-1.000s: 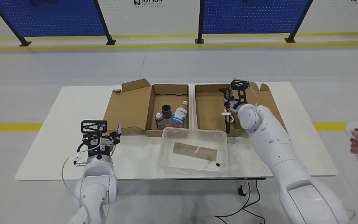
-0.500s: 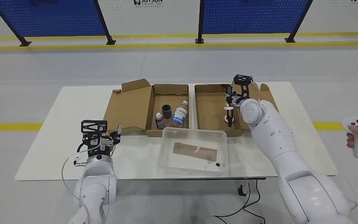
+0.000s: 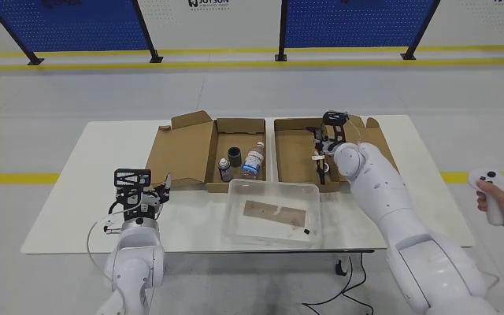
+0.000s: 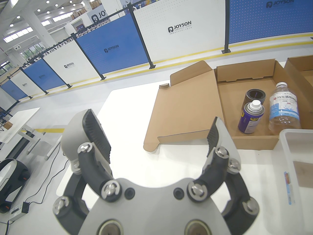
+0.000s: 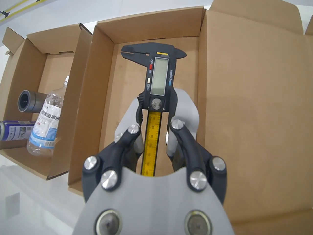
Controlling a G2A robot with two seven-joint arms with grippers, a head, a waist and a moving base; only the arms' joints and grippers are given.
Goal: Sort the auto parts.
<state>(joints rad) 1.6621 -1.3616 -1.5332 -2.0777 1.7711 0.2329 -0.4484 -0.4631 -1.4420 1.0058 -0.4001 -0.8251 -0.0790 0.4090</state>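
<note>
Your right pincer [image 5: 157, 107] is closed on a digital caliper [image 5: 159, 74]. It grips the black slider body from both sides just below the display, and the yellow scale runs back between the fingers toward the wrist. In the right wrist view the caliper's jaw end points at the far wall of the right cardboard box [image 5: 122, 94], near the top centre of the frame. The tool lies within the box's outline, but you cannot tell whether it touches the box floor. In the top view this box sits right of centre on the white surface [image 3: 87, 173], with its flaps open.

Your left pincer [image 4: 154, 133] is wide open and holds nothing — its ribbed pads stand well apart. It hangs over bare surface at the lower left of the top view, close to the left box's open flap.

The left cardboard box [image 4: 244, 76], just beside the right one, holds three things close together: a black cylindrical sleeve [image 4: 255, 96], a blue spray can [image 4: 250, 117] with a white cap, and a clear plastic bottle [image 4: 283, 110] with a white-and-blue label.

A clear plastic bin [image 3: 272, 185] sits just below the two boxes in the top view, close against their near edges. In it lie a brown cardboard slip [image 3: 274, 211] and a small dark piece [image 3: 305, 231] at the bin's lower right corner.
</note>
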